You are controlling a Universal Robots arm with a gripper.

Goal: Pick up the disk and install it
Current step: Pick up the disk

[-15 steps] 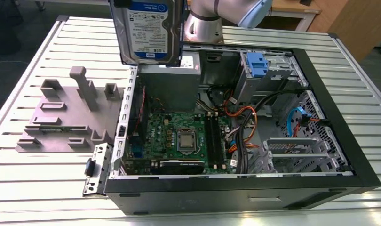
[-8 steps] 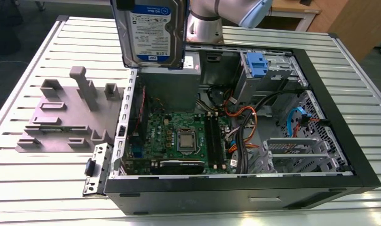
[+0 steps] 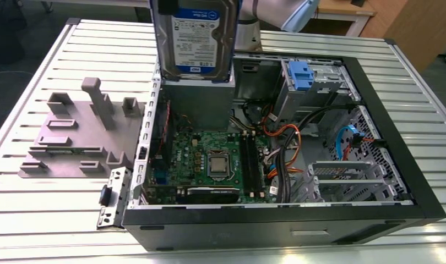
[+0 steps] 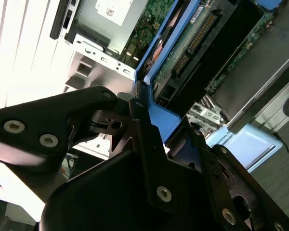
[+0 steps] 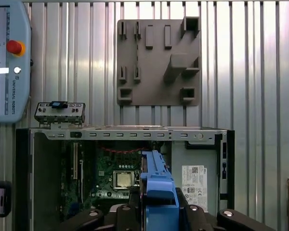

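The gripper (image 5: 156,211) is clenched on the blue-framed edges of the disk (image 3: 194,38), upright at the exterior view's upper middle above the open computer case (image 3: 282,223) (stiff, dense, probably shock-sensitive, so gripping the frame looks sound).

Disk (image 3: 196,38): silver, label white and blue, frame blue. Counter (image 3: 47,220): silver, ribbed stripes. Computer case (image 3: 282,228): black. Motherboard (image 3: 201,157): green.
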